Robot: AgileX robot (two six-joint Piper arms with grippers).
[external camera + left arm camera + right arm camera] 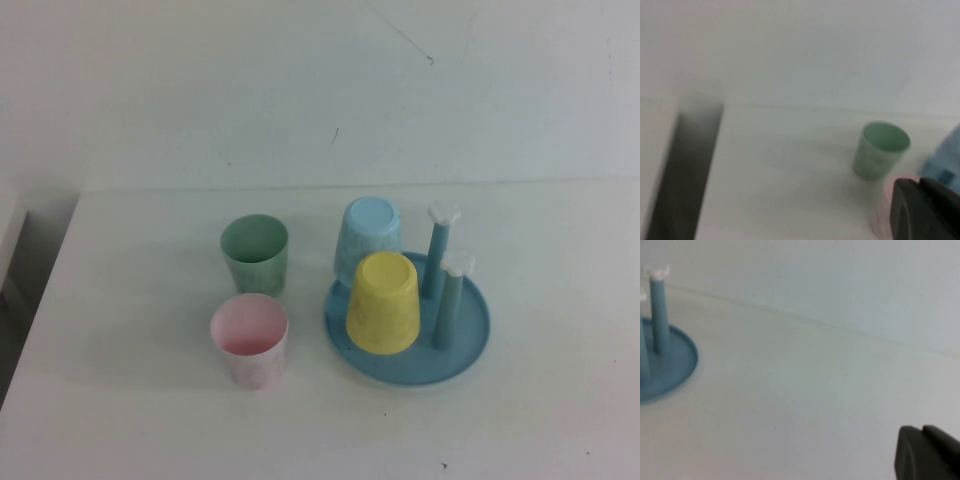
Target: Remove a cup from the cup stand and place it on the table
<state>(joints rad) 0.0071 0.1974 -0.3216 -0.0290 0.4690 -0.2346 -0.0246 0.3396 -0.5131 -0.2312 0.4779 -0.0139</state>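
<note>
The yellow cup sits upside down on a peg at the front left of the round blue stand, which rests on the white table with 2 white-capped pegs bare.

The left gripper and the right gripper each show only at the edge of their own wrist views.

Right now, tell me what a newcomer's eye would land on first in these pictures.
The yellow cup stands upside down at the near left of the round blue cup stand, with a light blue cup inverted just behind it and two bare pegs to their right. Left of the stand, a green cup and a pink cup sit upright on the white table. Only a dark corner of each tool shows, in its own wrist view: left, right.
</note>
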